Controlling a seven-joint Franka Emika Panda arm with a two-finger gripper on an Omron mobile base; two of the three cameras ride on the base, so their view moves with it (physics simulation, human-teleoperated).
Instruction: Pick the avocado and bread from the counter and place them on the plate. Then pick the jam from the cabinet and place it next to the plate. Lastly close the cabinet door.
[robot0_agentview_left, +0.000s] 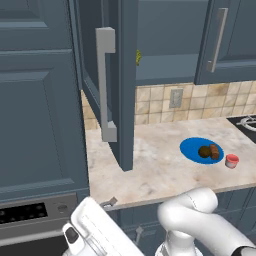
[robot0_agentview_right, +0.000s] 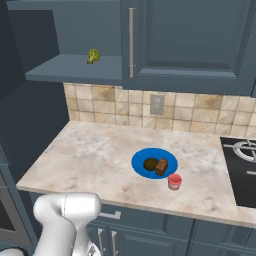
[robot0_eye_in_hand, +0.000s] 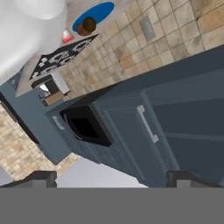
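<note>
Left base view: the desk (robot0_agentview_left: 150, 170) is a beige marbled stone top with a tan tiled wall behind it. On its right part lies the plate (robot0_agentview_left: 200, 149), a flat bright blue disc. On the plate sit the avocado (robot0_agentview_left: 204, 151), a small round dark olive-brown ball, and just to its right, touching it, the bread (robot0_agentview_left: 215, 151), a small brown oblong lump. The jam (robot0_agentview_left: 231, 161), a small red jar with a whitish lid, stands on the desk just beside the plate's right near edge. Above the desk, the cabinet door (robot0_agentview_left: 125, 85) stands swung open, edge-on, with its long grey bar handle (robot0_agentview_left: 105, 82) facing left. Behind it the cabinet (robot0_agentview_left: 167, 40) shows its inner shelf with a small yellow-green thing (robot0_agentview_left: 138, 57) on it.

Right base view: the plate (robot0_agentview_right: 145, 172) lies near the middle of the desk (robot0_agentview_right: 90, 155), avocado (robot0_agentview_right: 150, 164) left, bread (robot0_agentview_right: 161, 166) right, and the jam (robot0_agentview_right: 174, 181) close to the plate's near right rim. The open cabinet (robot0_agentview_right: 75, 67) is at upper left, the yellow-green thing (robot0_agentview_right: 93, 56) on its shelf. A stovetop (robot0_agentview_right: 242, 170) sits at the far right.

Hand view: the end effector (robot0_eye_in_hand: 113, 178) has its two dark tips set wide apart, with nothing between them. The scene is rolled; blue plate (robot0_eye_in_hand: 98, 13), brown food and red jam (robot0_eye_in_hand: 67, 37) show small near the top.
</note>
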